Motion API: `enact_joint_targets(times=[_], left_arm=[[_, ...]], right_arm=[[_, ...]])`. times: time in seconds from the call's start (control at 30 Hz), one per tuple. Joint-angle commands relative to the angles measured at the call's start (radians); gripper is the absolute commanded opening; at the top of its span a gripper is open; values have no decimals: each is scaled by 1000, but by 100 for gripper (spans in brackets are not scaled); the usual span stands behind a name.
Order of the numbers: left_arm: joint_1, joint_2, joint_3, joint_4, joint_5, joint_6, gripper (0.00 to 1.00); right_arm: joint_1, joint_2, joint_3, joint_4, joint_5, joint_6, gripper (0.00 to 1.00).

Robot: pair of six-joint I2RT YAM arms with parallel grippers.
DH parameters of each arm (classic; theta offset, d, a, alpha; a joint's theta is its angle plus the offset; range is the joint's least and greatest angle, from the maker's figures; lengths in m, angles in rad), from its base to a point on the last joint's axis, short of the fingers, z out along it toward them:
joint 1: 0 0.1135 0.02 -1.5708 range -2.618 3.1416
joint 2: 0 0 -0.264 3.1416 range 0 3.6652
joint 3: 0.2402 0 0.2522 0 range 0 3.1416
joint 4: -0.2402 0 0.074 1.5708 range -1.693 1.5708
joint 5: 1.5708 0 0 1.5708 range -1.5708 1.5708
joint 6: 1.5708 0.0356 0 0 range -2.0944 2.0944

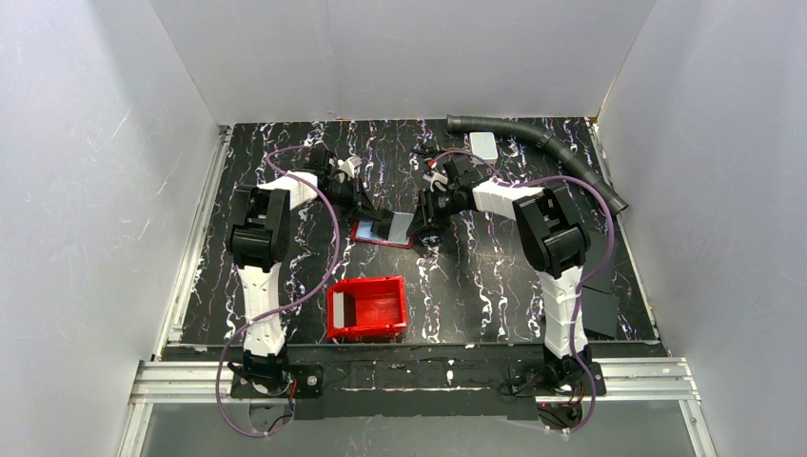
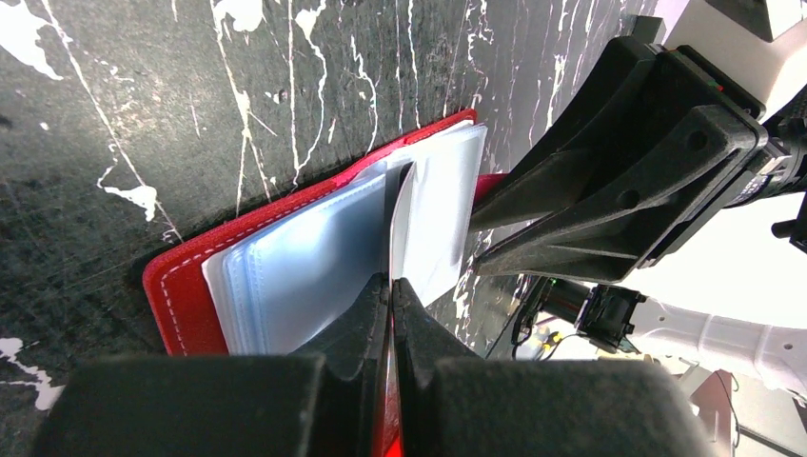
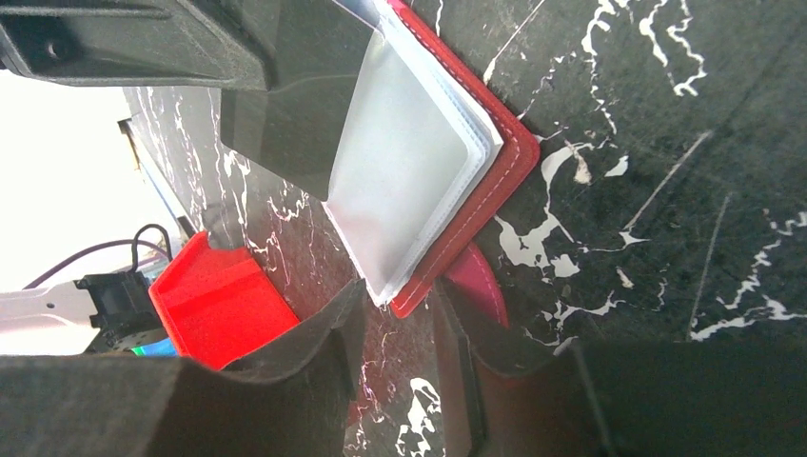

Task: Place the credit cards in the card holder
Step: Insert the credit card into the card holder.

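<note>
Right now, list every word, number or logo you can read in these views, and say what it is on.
None can be read.
Wallet and its clear sleeves: no print shows.
Red bin: nothing legible.
White block at the back: too small to tell.

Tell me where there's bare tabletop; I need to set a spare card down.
Free: the tabletop between the red bin and the right arm, and the back strip left of the grey hose. Crowded: around the open card holder, where the left claw grips it and the right claw stands open at its corner.
</note>
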Motion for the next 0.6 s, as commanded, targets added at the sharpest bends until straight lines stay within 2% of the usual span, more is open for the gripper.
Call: enact_joint_targets(times=[0.0, 0.3, 0.57], left_arm=[[-7, 17, -20, -10, 3, 4, 0], [-7, 17, -54, 47, 38, -19, 0], [-3, 26, -34, 40, 36, 36, 0]], right_arm=[[6, -21, 21, 0, 82, -6, 41], [7, 4, 8, 15, 91, -12, 35], [16, 17, 13, 17, 61, -23, 33]])
